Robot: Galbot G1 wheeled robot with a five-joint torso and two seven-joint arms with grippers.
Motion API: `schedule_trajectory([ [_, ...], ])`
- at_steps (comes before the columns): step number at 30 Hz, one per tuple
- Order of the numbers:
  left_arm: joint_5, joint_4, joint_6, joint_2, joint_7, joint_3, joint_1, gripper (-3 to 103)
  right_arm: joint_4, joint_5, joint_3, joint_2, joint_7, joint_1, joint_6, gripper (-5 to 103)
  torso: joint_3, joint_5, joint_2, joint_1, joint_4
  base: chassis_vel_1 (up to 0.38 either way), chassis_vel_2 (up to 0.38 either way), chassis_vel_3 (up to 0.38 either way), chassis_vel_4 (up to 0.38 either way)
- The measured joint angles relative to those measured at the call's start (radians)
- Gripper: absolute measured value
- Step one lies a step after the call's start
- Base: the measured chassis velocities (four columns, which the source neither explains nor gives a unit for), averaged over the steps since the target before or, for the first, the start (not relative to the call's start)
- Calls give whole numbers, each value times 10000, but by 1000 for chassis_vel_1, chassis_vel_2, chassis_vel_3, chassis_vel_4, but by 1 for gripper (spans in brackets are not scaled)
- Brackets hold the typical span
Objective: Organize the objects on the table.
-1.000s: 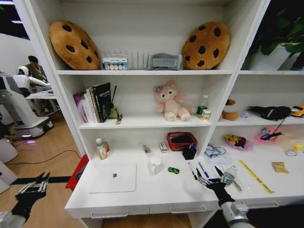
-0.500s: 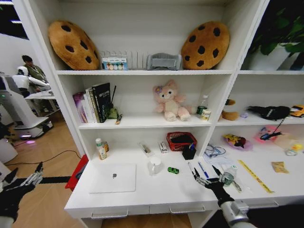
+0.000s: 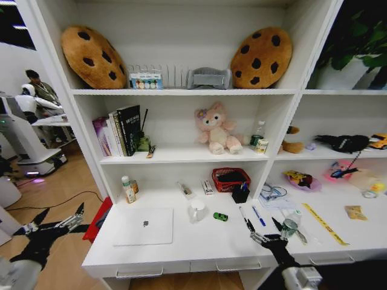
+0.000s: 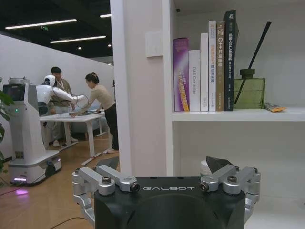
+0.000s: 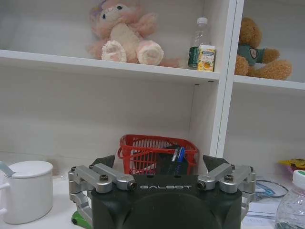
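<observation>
The thin silver laptop (image 3: 144, 225) lies closed on the left part of the white table (image 3: 199, 244). A tiny green toy car (image 3: 221, 216) sits mid-table, with loose pens (image 3: 244, 216) to its right. Behind them the black pen cup (image 3: 240, 194) stands in front of a red basket (image 3: 231, 179). My right gripper (image 3: 264, 228) hovers open over the front edge, between the pens and a small clear bottle (image 3: 291, 223). The right wrist view looks past the open right gripper (image 5: 159, 162) to the basket (image 5: 157, 145) and bottle (image 5: 293, 205). My left gripper (image 3: 59, 215) is open beyond the table's left end.
A white mug (image 3: 197, 210) stands beside the car, and an orange bottle (image 3: 129, 190) is at the back left. A yellow ruler (image 3: 325, 223), papers and toys lie on the right desk section. Books (image 4: 209, 67) stand on the shelf above. A red box (image 3: 98, 219) sits by the table's left end.
My left gripper has swung up and right toward the table's left end. My right gripper has drawn back slightly toward the front edge, still open.
</observation>
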Motion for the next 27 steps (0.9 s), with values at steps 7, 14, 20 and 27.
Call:
schedule_trajectory([
  [7, 362, 307, -115, -199, 269, 12, -121, 100, 14, -81, -101, -63, 43, 150, -107, 100, 1, 1, 0, 0, 2, 0, 0, 0, 0],
  [14, 445, 265, -135, -274, 350, 90, -125, 100, 97, -171, -183, -13, 62, 150, -159, 100, 0, 0, 0, 0, 1, 0, 0, 0, 0],
  [20, 459, 232, -99, -259, 354, 101, -116, 100, 97, -107, -153, 12, 98, 148, -108, 100, 0, 0, -1, 0, 1, 0, 0, 0, 0],
  [27, 461, 227, -92, -255, 355, 102, -112, 100, 57, -251, -256, -74, 189, 117, -71, 100, 0, 0, 0, 0, 0, 0, 0, 0, 0],
])
